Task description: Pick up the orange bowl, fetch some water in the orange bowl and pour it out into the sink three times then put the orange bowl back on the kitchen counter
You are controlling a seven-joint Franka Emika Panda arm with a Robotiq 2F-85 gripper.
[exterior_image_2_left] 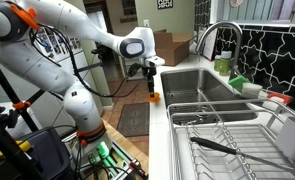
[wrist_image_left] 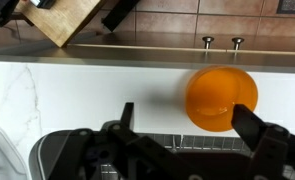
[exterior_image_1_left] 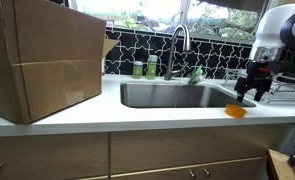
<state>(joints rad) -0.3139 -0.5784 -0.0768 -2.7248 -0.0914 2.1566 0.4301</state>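
The orange bowl (exterior_image_1_left: 235, 111) sits on the white kitchen counter (exterior_image_1_left: 137, 118) at the front edge, in front of the sink (exterior_image_1_left: 177, 95). It also shows in an exterior view (exterior_image_2_left: 155, 97) and in the wrist view (wrist_image_left: 221, 98). My gripper (exterior_image_1_left: 251, 92) hangs just above the bowl, fingers pointing down, and also shows in an exterior view (exterior_image_2_left: 153, 85). In the wrist view the gripper (wrist_image_left: 190, 125) is wide open and empty, with the bowl near one finger. The bowl looks empty.
A large cardboard box (exterior_image_1_left: 42, 60) stands on the counter left of the sink. The curved faucet (exterior_image_1_left: 179, 45), green bottles (exterior_image_1_left: 145, 68) and a green sponge (exterior_image_1_left: 196, 74) are behind the basin. A wire dish rack (exterior_image_2_left: 227, 140) stands beside the sink.
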